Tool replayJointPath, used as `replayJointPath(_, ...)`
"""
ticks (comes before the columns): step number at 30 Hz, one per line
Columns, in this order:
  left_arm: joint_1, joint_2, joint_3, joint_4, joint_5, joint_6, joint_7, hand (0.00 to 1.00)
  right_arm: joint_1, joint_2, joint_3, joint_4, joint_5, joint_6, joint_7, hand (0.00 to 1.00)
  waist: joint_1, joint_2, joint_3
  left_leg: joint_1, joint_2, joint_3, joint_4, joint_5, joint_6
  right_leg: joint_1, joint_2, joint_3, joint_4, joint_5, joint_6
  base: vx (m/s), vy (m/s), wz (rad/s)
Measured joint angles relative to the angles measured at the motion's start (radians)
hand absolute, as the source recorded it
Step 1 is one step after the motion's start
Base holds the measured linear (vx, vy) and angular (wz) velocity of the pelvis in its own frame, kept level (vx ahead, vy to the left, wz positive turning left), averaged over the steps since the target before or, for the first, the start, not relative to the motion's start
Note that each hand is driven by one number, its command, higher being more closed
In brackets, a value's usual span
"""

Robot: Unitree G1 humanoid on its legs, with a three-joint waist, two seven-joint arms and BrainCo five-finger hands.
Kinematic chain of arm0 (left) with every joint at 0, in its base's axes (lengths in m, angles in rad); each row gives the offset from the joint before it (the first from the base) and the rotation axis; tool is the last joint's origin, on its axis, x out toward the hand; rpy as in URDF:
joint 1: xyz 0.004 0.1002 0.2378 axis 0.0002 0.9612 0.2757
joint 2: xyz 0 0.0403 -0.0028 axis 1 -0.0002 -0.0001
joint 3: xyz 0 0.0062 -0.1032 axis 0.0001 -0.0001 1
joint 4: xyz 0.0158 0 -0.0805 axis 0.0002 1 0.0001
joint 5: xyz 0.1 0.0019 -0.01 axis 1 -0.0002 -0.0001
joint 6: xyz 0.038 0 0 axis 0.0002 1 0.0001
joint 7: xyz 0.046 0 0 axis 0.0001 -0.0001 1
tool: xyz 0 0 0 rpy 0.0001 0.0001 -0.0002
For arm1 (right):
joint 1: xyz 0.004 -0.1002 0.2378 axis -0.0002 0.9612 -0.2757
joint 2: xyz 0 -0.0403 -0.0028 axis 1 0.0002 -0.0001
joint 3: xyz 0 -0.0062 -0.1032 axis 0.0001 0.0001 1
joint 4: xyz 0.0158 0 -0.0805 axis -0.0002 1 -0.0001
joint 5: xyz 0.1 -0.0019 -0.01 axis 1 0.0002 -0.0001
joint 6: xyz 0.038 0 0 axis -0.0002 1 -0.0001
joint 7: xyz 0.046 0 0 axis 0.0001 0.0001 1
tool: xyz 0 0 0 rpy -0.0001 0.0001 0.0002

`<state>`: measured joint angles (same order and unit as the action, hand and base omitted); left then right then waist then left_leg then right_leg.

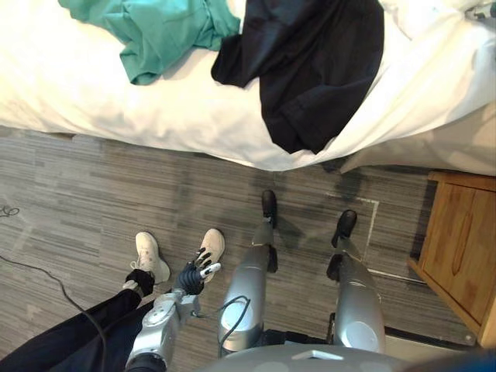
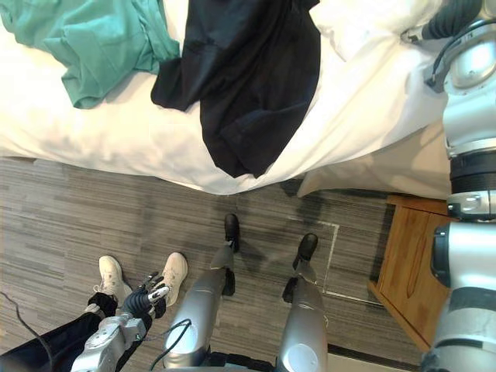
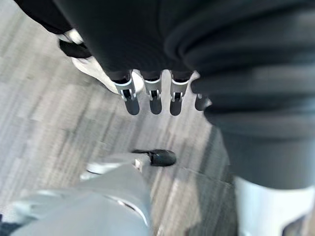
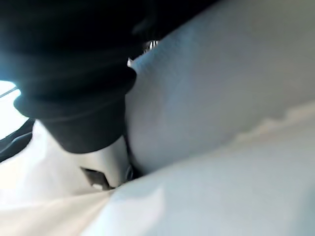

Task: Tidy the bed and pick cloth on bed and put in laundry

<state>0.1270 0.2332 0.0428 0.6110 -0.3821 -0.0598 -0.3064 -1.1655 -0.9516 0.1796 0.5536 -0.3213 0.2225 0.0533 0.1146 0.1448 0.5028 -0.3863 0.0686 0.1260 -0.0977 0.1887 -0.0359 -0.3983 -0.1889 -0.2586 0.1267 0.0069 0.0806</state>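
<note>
Fingers (image 3: 132, 98) of the left hand (image 1: 194, 273) hang straight and a little apart, holding nothing. The hand is low over the grey floor (image 1: 77, 194), well clear of the bed (image 1: 77, 93) and just beside a person's white shoes (image 1: 147, 256). The right hand (image 4: 74, 73) lies against the bed's white bedding (image 4: 221, 98); I cannot tell how its fingers stand. On the bed lie a teal cloth (image 1: 155, 31) and a black cloth (image 1: 310, 70), touching, the black one reaching the bed's near edge. A wooden nightstand (image 1: 461, 248) stands beside the bed
</note>
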Motion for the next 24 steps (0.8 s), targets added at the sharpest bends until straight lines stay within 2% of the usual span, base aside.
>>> replayJointPath(3, 0.008, 0.001, 0.008, -0.001, 0.001, -0.025, -0.019, 0.00, 0.064, 0.000, -0.052, -0.018, 0.068, -0.038, -0.043, 1.00, -0.001, -0.002, -0.001, 0.007, -0.003, 0.001, 0.000, 0.000, 0.000, 0.006, -0.004, 0.002, 0.002, 0.000, 0.001, 0.00, 0.019, 0.02)
replayJointPath(6, 0.029, -0.003, 0.021, -0.004, 0.003, -0.033, -0.024, 0.00, 0.222, 0.035, -0.166, -0.111, 0.121, -0.072, -0.082, 1.00, -0.010, -0.011, -0.005, 0.043, -0.003, 0.007, 0.000, 0.000, 0.000, 0.042, -0.005, 0.007, -0.007, 0.002, 0.004, 0.04, 0.004, -0.07)
replayJointPath(9, 0.074, -0.017, 0.048, -0.008, 0.022, -0.035, -0.021, 0.00, 0.402, 0.127, -0.273, -0.227, 0.167, -0.087, -0.108, 1.00, -0.024, -0.039, -0.045, 0.073, -0.004, 0.027, 0.000, -0.002, -0.002, 0.063, -0.003, 0.028, -0.020, 0.004, 0.006, 0.06, -0.020, -0.22)
replayJointPath(11, 0.104, -0.033, 0.054, -0.004, 0.045, -0.033, -0.014, 0.00, 0.555, 0.209, -0.350, -0.302, 0.202, -0.099, -0.134, 1.00, -0.056, -0.060, -0.073, 0.104, 0.001, 0.032, 0.000, -0.008, -0.010, 0.093, 0.003, 0.032, -0.030, 0.005, 0.006, 0.04, -0.017, -0.13)
replayJointPath(12, 0.109, -0.033, 0.055, 0.000, 0.052, -0.031, -0.013, 0.00, 0.597, 0.237, -0.369, -0.318, 0.202, -0.100, -0.140, 1.00, -0.059, -0.070, -0.084, 0.111, 0.003, 0.035, 0.000, -0.009, -0.012, 0.098, 0.006, 0.038, -0.033, 0.005, 0.006, 0.03, -0.019, -0.22)
replayJointPath(14, 0.132, -0.033, 0.058, 0.001, 0.062, -0.022, -0.002, 0.00, 0.723, 0.328, -0.421, -0.360, 0.202, -0.104, -0.160, 1.00, -0.072, -0.105, -0.124, 0.138, 0.014, 0.057, -0.001, -0.018, -0.022, 0.119, 0.017, 0.054, -0.047, 0.009, 0.001, 0.03, -0.024, -0.30)
replayJointPath(15, 0.134, -0.037, 0.061, 0.003, 0.080, -0.014, 0.004, 0.00, 0.772, 0.356, -0.437, -0.379, 0.202, -0.116, -0.170, 0.00, -0.075, -0.113, -0.137, 0.156, 0.019, 0.059, -0.001, -0.025, -0.023, 0.136, 0.023, 0.058, -0.054, 0.011, 0.000, 0.03, -0.028, -0.24)
replayJointPath(19, 0.134, -0.074, 0.097, 0.043, 0.122, -0.009, 0.007, 0.00, 0.861, 0.476, -0.450, -0.457, 0.235, -0.143, -0.199, 0.00, -0.079, -0.130, -0.201, 0.201, 0.038, 0.080, -0.001, -0.048, -0.031, 0.184, 0.046, 0.075, -0.080, 0.011, -0.002, 0.02, -0.019, -0.13)
replayJointPath(22, 0.137, -0.112, 0.125, 0.087, 0.154, -0.004, 0.013, 0.00, 0.922, 0.574, -0.501, -0.483, 0.321, -0.143, -0.226, 0.00, -0.068, -0.140, -0.228, 0.236, 0.041, 0.089, -0.001, -0.063, -0.033, 0.228, 0.048, 0.075, -0.095, 0.009, 0.000, 0.05, -0.002, -0.01)
replayJointPath(24, 0.161, -0.132, 0.142, 0.089, 0.178, -0.003, 0.032, 0.00, 0.969, 0.643, -0.536, -0.517, 0.383, -0.143, -0.234, 0.00, -0.066, -0.156, -0.243, 0.257, 0.042, 0.110, -0.001, -0.075, -0.032, 0.241, 0.048, 0.087, -0.100, 0.008, 0.001, 0.08, 0.005, -0.19)
